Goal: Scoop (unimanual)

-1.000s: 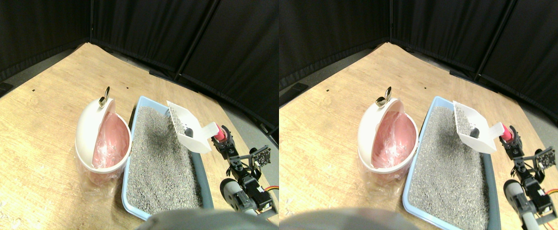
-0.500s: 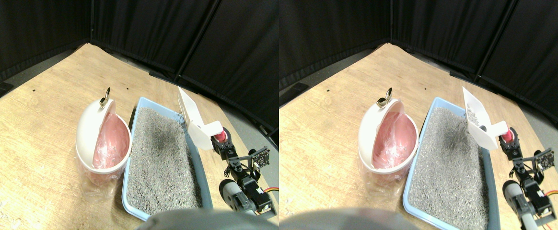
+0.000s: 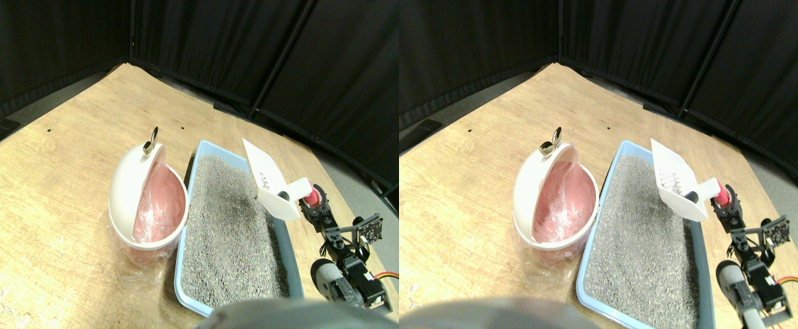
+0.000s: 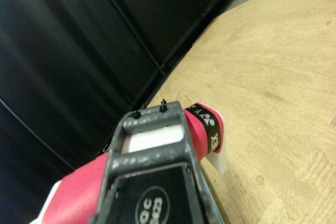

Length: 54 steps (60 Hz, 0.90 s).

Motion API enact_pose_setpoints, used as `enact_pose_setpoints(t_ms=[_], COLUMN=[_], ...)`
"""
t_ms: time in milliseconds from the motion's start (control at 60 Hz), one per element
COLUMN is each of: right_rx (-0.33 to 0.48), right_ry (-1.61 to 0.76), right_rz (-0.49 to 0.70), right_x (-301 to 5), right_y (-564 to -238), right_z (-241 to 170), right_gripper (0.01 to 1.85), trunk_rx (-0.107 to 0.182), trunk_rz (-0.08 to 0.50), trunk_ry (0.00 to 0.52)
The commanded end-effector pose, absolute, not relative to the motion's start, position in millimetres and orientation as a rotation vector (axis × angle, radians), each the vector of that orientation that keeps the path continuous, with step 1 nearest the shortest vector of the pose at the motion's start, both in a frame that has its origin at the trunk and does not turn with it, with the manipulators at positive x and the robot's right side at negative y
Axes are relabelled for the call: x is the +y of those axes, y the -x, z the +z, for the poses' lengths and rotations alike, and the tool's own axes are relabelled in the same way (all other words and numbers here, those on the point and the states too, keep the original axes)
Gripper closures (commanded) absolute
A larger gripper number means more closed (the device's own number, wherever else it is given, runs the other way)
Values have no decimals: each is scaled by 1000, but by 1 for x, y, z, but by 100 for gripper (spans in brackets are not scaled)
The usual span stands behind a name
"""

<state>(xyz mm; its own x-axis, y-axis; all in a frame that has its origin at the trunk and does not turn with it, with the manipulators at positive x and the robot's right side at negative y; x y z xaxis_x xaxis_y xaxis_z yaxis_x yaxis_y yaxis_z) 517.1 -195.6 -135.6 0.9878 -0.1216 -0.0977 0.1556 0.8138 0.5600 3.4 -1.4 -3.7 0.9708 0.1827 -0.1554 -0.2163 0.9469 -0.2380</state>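
From my remote feed I just see black curtains point(image 3: 42, 41) boxing in a light wooden tabletop point(image 3: 49, 171), evenly lit.

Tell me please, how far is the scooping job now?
Done: the white scoop is lifted above the grey litter in the blue tray, with a dark lump and a few grains on it. In hand: the right gripper carries the scoop by its pink handle, tilted steeply over the tray's far right side. Left: moving it to the open white bin with the pink liner and emptying it there.
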Motion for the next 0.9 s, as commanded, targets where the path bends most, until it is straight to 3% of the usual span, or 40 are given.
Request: enact_pose_setpoints(t_ms=[17, 117, 367, 900], right_rx=[-24, -35, -4, 37], right_ry=[-546, -335, -143, 81], right_rz=[-70, -7, 27, 91], right_x=[-190, -187, -177, -148], right_y=[-518, -519, -521, -530], right_z=[-120, -110, -89, -63], right_gripper=[180, 180, 180, 180], trunk_rx=[117, 117, 117, 122], trunk_rz=[221, 231, 258, 326], trunk_ry=[270, 279, 295, 330])
